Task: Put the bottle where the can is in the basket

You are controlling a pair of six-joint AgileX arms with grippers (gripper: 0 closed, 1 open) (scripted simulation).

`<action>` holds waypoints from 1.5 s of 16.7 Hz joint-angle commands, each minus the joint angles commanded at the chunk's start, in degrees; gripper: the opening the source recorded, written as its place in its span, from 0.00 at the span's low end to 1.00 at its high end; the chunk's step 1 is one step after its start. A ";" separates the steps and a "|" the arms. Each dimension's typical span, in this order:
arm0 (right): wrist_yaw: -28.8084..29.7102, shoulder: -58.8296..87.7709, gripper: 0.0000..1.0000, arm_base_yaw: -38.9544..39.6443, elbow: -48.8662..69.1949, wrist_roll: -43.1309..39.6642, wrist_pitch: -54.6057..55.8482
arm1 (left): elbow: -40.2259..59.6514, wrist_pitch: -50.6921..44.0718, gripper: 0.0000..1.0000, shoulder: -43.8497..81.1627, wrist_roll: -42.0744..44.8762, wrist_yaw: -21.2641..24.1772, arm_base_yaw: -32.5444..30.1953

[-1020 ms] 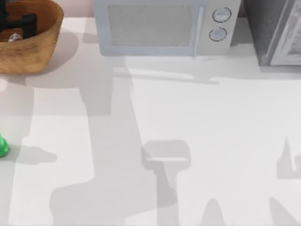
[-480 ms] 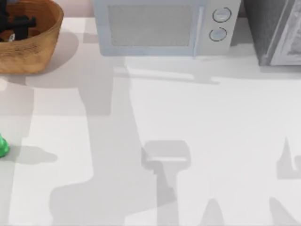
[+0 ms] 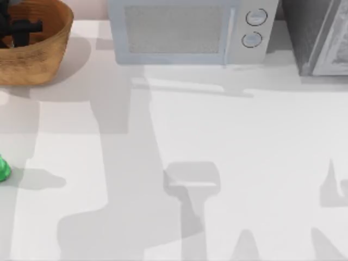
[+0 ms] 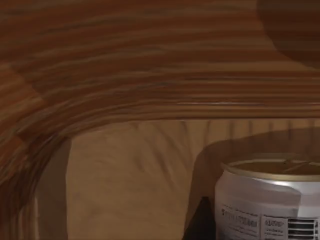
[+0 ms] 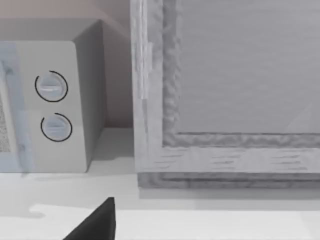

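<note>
The left tool (image 3: 20, 31) is reaching down inside the wicker basket (image 3: 46, 57), with the upright can (image 4: 270, 200) standing close beside it; I cannot tell its finger state. The green bottle (image 3: 3, 169) is waiting on the surface, nearer this arm.

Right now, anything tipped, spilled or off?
Nothing stands out. The can stands upright inside the basket, with the left pincer over it. The bottle sits at the table's left edge.
</note>
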 joint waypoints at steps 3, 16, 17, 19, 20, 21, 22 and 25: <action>0.00 0.00 1.00 0.00 0.00 0.00 0.00 | 0.00 0.00 0.00 0.00 0.00 0.00 0.00; 0.00 0.00 1.00 0.00 0.00 0.00 0.00 | -25.50 9.91 0.00 -26.61 -1.19 -8.18 -1.49; 0.00 0.00 1.00 0.00 0.00 0.00 0.00 | -31.11 12.26 0.00 -32.26 -1.25 -9.34 -1.98; 0.00 0.00 1.00 0.00 0.00 0.00 0.00 | -43.60 17.36 0.00 -44.92 -1.37 -11.49 -3.00; 0.00 0.00 1.00 0.00 0.00 0.00 0.00 | -50.42 20.10 0.00 -51.89 -1.44 -12.43 -3.51; 0.00 0.00 1.00 0.00 0.00 0.00 0.00 | -57.49 22.92 0.00 -59.17 -1.54 -13.25 -4.00; 0.00 0.00 1.00 0.00 0.00 0.00 0.00 | -64.72 25.84 0.00 -66.66 -1.66 -13.97 -4.48; 0.00 0.00 1.00 0.00 0.00 0.00 0.00 | -86.63 34.91 0.00 -89.64 -2.18 -15.40 -5.71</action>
